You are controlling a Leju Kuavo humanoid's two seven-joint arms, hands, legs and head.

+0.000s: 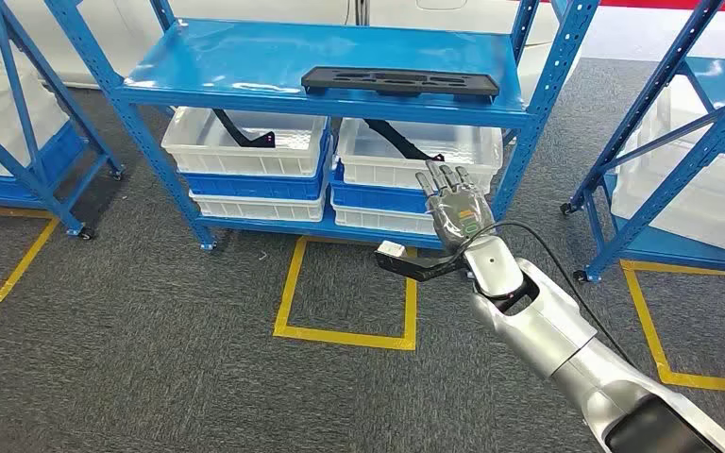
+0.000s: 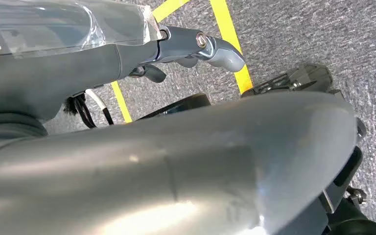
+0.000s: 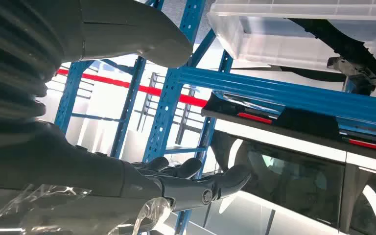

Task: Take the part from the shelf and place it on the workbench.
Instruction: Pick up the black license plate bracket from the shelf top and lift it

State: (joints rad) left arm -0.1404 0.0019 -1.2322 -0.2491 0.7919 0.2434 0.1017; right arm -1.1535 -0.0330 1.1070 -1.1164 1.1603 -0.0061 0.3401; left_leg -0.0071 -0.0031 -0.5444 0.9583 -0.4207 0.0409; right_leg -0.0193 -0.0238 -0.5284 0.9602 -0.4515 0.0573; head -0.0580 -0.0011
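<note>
A long flat black part (image 1: 401,82) lies on the top board of the blue shelf (image 1: 245,66), towards its right side. My right hand (image 1: 453,203) is raised in front of the shelf's lower level, below the part and slightly to its right, fingers spread and holding nothing. In the right wrist view the black part (image 3: 293,117) rests on the blue shelf edge beyond my outstretched fingers (image 3: 196,183), well apart from them. My left hand (image 2: 127,54) hangs over the carpet, its fingers (image 2: 218,51) extended and holding nothing.
Two white bins (image 1: 245,142) (image 1: 420,151) on blue trays sit on the lower shelf level, each with a black curved part inside. A yellow taped square (image 1: 349,335) marks the grey carpet before the shelf. More blue shelves stand at the left (image 1: 19,113) and right (image 1: 680,123).
</note>
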